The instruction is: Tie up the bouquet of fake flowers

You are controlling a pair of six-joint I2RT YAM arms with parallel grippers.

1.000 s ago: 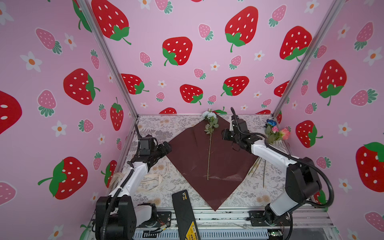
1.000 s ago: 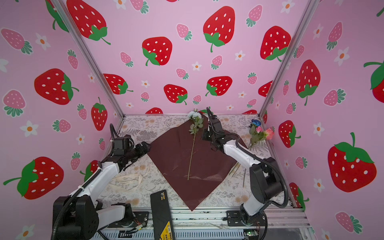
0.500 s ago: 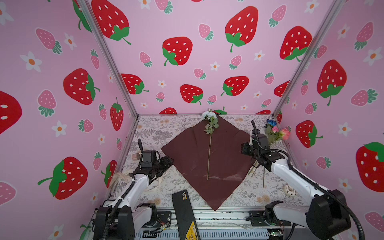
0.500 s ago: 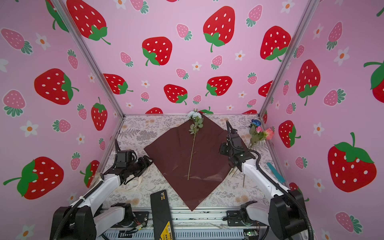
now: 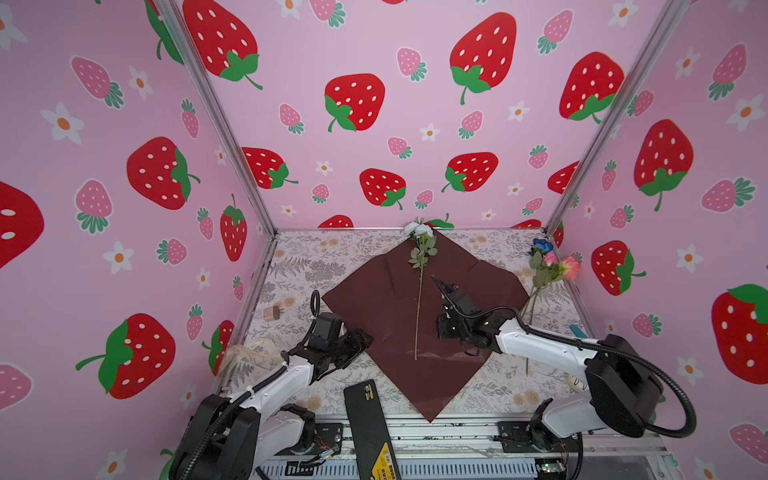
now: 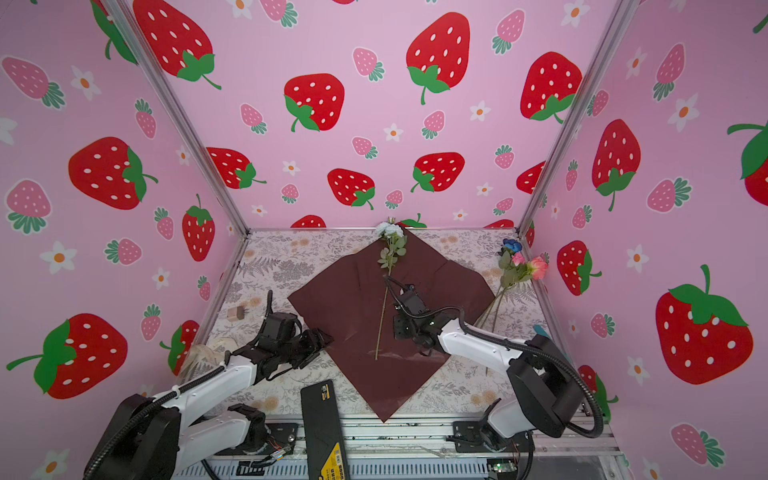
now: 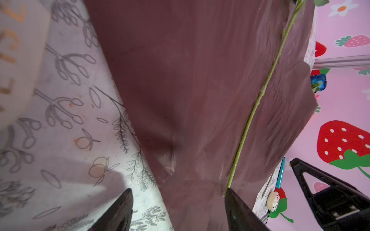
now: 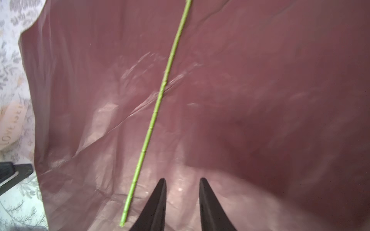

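Nearest, the left gripper (image 7: pixel 178 190) hangs wide open and empty over the near-left edge of the dark red glossy wrapping sheet (image 5: pixel 374 299). The right gripper (image 8: pixel 182 180), jaws partly parted, holds nothing, just right of the pale-bloomed green-stemmed flower (image 5: pixel 422 250) lying along the sheet's middle. Blue and pink fake flowers (image 5: pixel 548 266) lie by the far right corner of the desk (image 5: pixel 316 266); gathering seems unfinished, but closing on the pale flower's stem looks next.

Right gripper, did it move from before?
Yes. The right gripper went out to the right corner of the wrapping paper, then came back left. It's now beside the white flower's stem, farther from the bloom than at first.
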